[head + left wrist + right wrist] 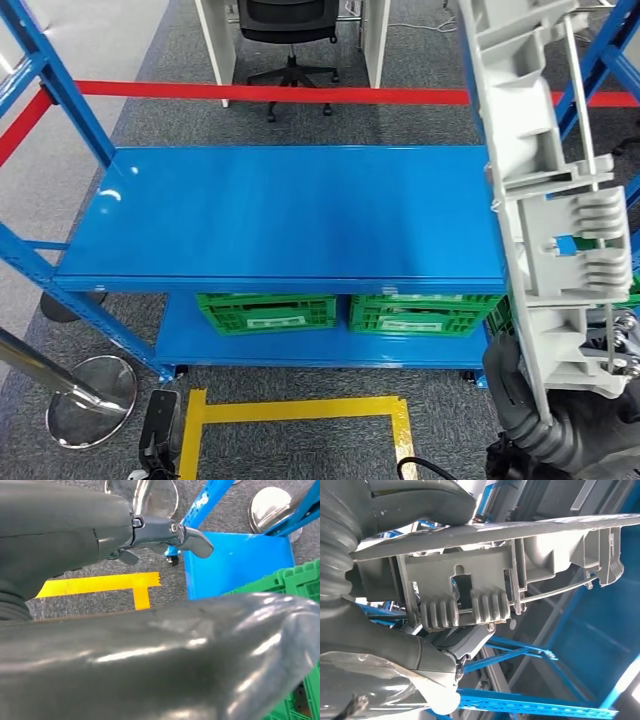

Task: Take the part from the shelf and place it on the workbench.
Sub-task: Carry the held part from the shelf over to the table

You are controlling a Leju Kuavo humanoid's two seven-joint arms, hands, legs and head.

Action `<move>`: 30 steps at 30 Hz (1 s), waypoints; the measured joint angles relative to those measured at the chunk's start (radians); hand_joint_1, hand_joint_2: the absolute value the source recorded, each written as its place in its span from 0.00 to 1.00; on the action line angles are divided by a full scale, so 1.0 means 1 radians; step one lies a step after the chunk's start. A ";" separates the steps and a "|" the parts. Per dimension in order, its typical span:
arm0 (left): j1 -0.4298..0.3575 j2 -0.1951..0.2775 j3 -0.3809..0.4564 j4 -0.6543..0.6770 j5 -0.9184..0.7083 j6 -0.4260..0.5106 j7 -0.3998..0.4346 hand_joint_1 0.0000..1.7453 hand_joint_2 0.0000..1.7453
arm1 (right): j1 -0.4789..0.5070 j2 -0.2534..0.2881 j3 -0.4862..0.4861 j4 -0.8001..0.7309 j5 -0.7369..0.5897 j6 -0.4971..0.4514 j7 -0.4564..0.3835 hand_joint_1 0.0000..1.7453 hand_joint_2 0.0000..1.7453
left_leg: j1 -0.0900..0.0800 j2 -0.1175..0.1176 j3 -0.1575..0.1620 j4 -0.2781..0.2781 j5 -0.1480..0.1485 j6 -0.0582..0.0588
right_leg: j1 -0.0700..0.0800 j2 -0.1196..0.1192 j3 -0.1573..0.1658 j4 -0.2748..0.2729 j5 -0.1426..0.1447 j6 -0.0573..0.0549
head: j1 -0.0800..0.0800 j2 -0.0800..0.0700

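At the far left of the head view a polished chrome stanchion base (89, 398) sits on the grey carpet, round and mirror-bright, just off the shelf's lower left corner. The left hand (162, 532) hangs low beside the shelf's bottom deck: in its wrist view dark glossy fingers lie stretched out and apart with nothing between them, over a strip of yellow floor tape (102, 584).

The blue shelf (287, 215) is smooth painted sheet metal, its top deck a flat glossy rectangle, with slotted steel uprights slanting up at the left and right ends. Under that deck, across the lower deck, two green plastic crates (266, 312) with lattice walls and white labels stand side by side along the front edge. A red tape line (264, 93) crosses the carpet behind the shelf.

At the right end, the part (543, 180) stands nearly upright above the deck's right edge, raised clear of it: a long pale grey moulded plastic piece with ribbed finger-like tabs, stepped walls and a thin metal rod along it. The right hand (528, 395) grips its lower end, dark ribbed fingers wrapped around the plastic.
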 joint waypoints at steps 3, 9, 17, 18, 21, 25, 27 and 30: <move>0.001 0.000 0.001 0.000 -0.002 0.002 0.000 0.00 0.00 | 0.002 0.000 -0.001 0.000 0.005 0.000 0.002 1.00 1.00 | 0.001 0.001 -0.007 -0.007 0.009 0.008 | -0.001 0.000 -0.003 -0.004 0.010 0.012 | 0.000 0.000; 0.003 -0.003 0.005 0.000 -0.002 0.007 -0.005 0.00 0.00 | 0.018 -0.002 -0.008 0.000 -0.011 0.000 -0.001 1.00 1.00 | 0.004 0.007 -0.039 -0.013 0.047 0.030 | -0.002 0.004 -0.085 0.219 -0.124 0.029 | 0.004 0.000; 0.008 -0.004 0.011 0.000 -0.002 0.007 -0.011 0.00 0.00 | 0.031 -0.008 -0.002 0.003 -0.033 0.000 -0.005 1.00 1.00 | -0.004 0.006 -0.076 0.022 0.060 0.004 | -0.001 0.006 0.067 0.000 -0.059 0.005 | 0.002 0.000; 0.008 -0.004 0.012 0.000 -0.002 0.004 -0.012 0.00 0.00 | 0.032 -0.008 0.000 0.004 -0.034 0.000 -0.005 1.00 1.00 | -0.004 0.006 -0.079 0.027 0.053 0.000 | -0.002 0.005 0.064 -0.001 -0.056 0.000 | 0.002 0.000; 0.008 -0.002 0.014 0.000 -0.002 -0.003 -0.016 0.00 0.00 | 0.032 -0.009 0.001 0.006 -0.036 0.000 -0.005 1.00 1.00 | 0.002 0.005 -0.120 0.139 -0.039 -0.016 | -0.005 -0.001 0.049 -0.004 -0.042 -0.018 | -0.002 0.000; 0.010 -0.002 0.016 0.000 0.002 -0.006 -0.017 0.00 0.00 | 0.035 -0.009 0.002 0.011 -0.037 0.000 -0.006 1.00 1.00 | 0.007 0.005 -0.149 0.282 -0.107 -0.022 | -0.002 -0.002 0.014 -0.001 -0.019 -0.023 | -0.003 0.000; 0.009 -0.002 0.019 0.000 0.008 -0.006 -0.017 0.00 0.00 | 0.039 -0.009 0.002 0.013 -0.038 0.000 -0.007 1.00 1.00 | 0.006 0.004 -0.070 0.157 -0.049 -0.014 | -0.001 -0.001 0.000 0.000 -0.006 -0.020 | -0.003 0.000; 0.006 -0.002 0.028 0.000 0.021 -0.014 -0.012 0.00 0.00 | 0.041 -0.009 0.003 0.014 -0.039 0.000 -0.007 1.00 1.00 | 0.000 0.003 0.010 0.001 -0.006 -0.003 | 0.002 -0.001 -0.015 0.001 0.014 -0.005 | -0.002 0.000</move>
